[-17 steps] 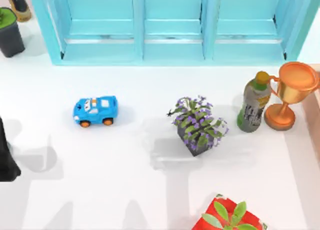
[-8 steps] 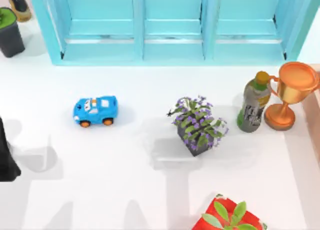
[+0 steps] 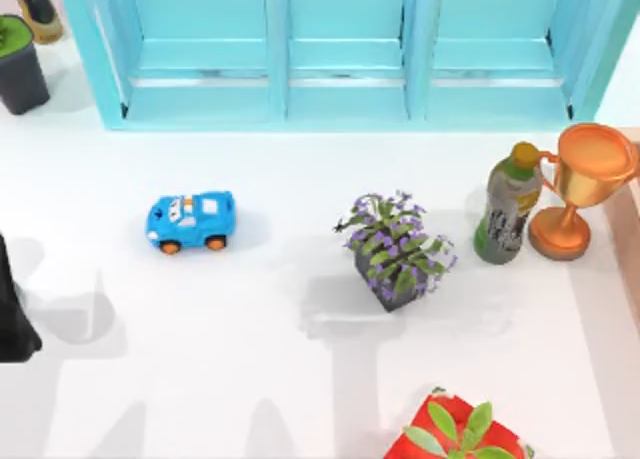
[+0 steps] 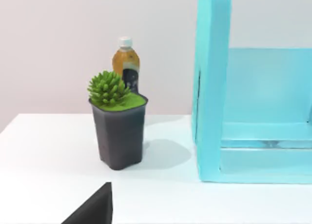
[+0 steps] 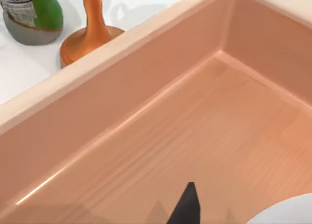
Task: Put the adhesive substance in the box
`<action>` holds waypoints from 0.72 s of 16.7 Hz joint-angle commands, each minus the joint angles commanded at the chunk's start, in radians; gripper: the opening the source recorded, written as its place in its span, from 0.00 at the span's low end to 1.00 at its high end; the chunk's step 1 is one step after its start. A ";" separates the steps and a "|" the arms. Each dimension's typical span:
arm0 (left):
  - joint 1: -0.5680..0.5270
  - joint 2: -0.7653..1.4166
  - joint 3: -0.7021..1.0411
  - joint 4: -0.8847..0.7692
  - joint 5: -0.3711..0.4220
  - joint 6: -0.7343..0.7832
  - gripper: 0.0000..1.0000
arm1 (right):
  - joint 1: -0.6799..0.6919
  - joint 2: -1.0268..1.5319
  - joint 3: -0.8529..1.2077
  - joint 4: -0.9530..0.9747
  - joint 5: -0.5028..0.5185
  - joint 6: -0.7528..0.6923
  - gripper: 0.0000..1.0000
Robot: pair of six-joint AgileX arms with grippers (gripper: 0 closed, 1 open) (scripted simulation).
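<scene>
From the top view, my left arm sits parked at the table's left edge, well apart from everything. Spread across the white table are a blue toy car, a purple-flowered plant in a dark pot, a green labelled bottle and, just beside it, an orange metal trophy. Along the far side stands a light-blue wooden shelf unit. A strip of the tan wooden box runs down the right edge, just beside the trophy. I see nothing here that I would call an adhesive.

In the left wrist view, a dark corner of the left gripper faces a green succulent in a black pot. I cannot tell whether this gripper is apart or together.

In the right wrist view, the right gripper hangs over the box's bare floor, which suits a drop inside its walls. I cannot tell whether it is apart, together or clamped on something. A pale grey-white rounded object is cut off at the corner. I judge it may be the adhesive container, but I cannot tell whether it is carried or lying in the box. Too little of it shows to give its long axis or heading.
</scene>
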 joint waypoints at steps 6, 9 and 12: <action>0.000 0.000 0.000 0.000 0.000 0.000 1.00 | 0.000 0.000 0.000 0.000 0.000 0.000 0.23; 0.000 0.000 0.000 0.000 0.000 0.000 1.00 | 0.000 0.000 0.000 0.000 0.000 0.000 0.45; 0.000 0.000 0.000 0.000 0.000 0.000 1.00 | 0.000 0.000 0.000 0.000 0.000 0.000 0.68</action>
